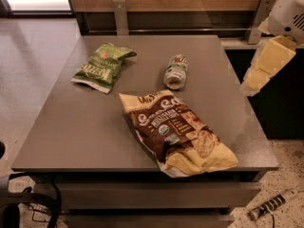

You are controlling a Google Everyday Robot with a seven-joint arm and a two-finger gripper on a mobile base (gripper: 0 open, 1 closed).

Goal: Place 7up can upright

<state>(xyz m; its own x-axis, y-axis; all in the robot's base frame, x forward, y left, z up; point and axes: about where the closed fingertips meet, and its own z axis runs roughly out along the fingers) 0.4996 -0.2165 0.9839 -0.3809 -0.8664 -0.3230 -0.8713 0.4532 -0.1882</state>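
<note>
The 7up can (175, 71) lies on its side on the grey table (85, 127), in the far middle, with its open metal end facing me. It is silvery with green and red marks. My gripper (256, 77), cream coloured on a white arm (289, 11), hangs over the table's right edge. It is to the right of the can, well apart from it, and holds nothing that I can see.
A green chip bag (102, 66) lies at the far left of the table. A large brown and yellow snack bag (178, 132) lies in front of the can, reaching the near right corner. A wooden wall with metal posts (119, 15) stands behind the table.
</note>
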